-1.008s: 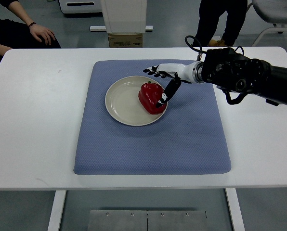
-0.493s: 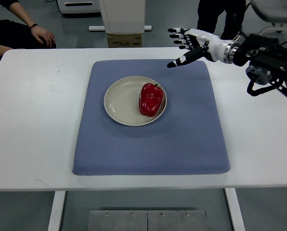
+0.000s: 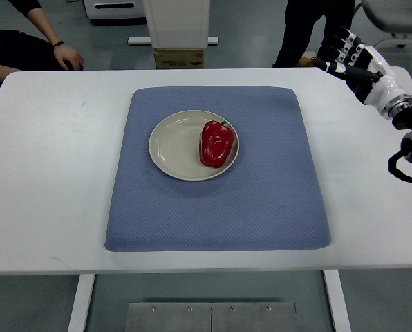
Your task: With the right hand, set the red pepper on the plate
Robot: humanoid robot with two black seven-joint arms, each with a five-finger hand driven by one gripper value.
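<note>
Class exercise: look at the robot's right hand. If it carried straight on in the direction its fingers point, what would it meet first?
The right hand points up-left, past the table's far edge. Probably the standing person's legs first, though depth is unclear.

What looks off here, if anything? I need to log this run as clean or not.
Nothing stands out. The red pepper lies on the right part of the plate, within its rim, nothing spilled. The plate sits on the blue mat, which lies flat and square on the table. The right hand is off at the far right corner, open and empty.
</note>
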